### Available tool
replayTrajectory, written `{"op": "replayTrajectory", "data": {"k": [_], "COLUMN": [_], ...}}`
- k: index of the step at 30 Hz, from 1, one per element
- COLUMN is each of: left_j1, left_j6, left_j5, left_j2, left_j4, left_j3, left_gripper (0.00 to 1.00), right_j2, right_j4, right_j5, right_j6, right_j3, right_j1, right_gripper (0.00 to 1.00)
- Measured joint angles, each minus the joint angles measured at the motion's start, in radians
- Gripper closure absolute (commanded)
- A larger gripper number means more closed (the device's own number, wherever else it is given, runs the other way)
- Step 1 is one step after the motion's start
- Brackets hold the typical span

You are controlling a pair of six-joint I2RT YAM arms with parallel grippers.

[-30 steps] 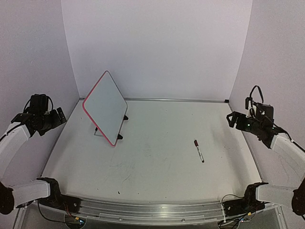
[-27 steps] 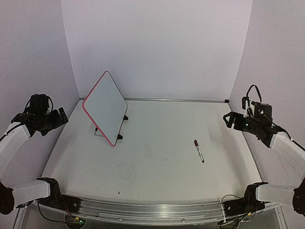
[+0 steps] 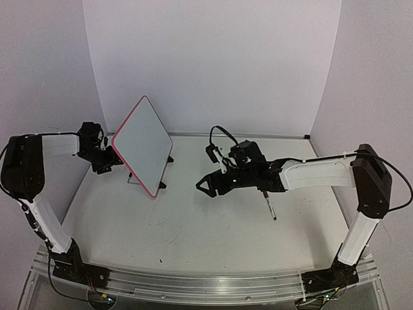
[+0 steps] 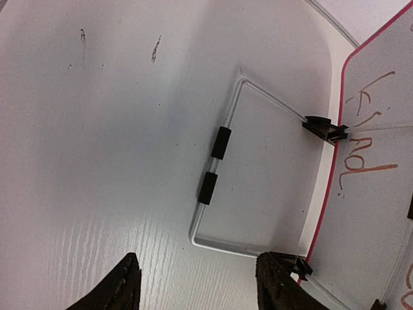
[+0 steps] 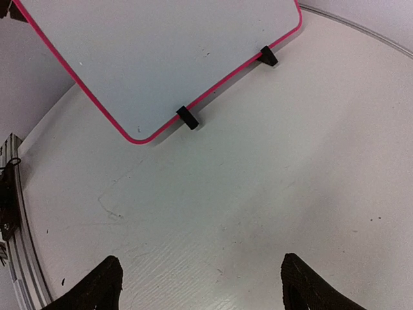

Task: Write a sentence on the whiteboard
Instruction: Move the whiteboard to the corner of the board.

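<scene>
The whiteboard [image 3: 142, 144] stands tilted on two small black feet at the back left of the table, its red-pink rim all round. In the right wrist view the whiteboard's [image 5: 161, 58] front face is blank, so the sentence is out of view. In the left wrist view the whiteboard's [image 4: 374, 187] back face carries orange handwriting. My left gripper [image 3: 111, 163] hangs just left of and behind the board. The left gripper [image 4: 201, 287] is open and empty, and its right fingertip [image 4: 279, 284] is close to a foot clip. My right gripper [image 3: 205, 188] hovers mid-table, pointing at the board. The right gripper [image 5: 201, 287] is open and empty.
A dark marker [image 3: 271, 210] lies on the table, partly under my right arm. A wire stand [image 4: 213, 168] with two black sleeves lies flat behind the board. White walls close in the back and both sides, and a metal rail [image 3: 206, 287] runs along the near edge.
Both arms have swung in from the table's sides: the left to the board's back edge, the right to the middle facing the board. The left jaws have narrowed.
</scene>
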Motion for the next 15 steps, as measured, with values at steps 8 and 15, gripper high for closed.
{"op": "replayTrajectory", "data": {"k": [8,15], "left_j1": [-0.001,-0.036], "left_j6": [0.080,0.148], "left_j5": [-0.003,-0.023], "left_j2": [0.207,0.359], "left_j4": [-0.001,-0.033], "left_j3": [0.195,0.358], "left_gripper": [0.57,0.56], "right_j2": [0.045,0.044], "right_j4": [0.023,0.043], "right_j5": [0.000,0.020], "right_j6": [0.034,0.058], "right_j3": [0.007,-0.005], "right_j1": [0.030,0.030], "right_gripper": [0.26,0.27]}}
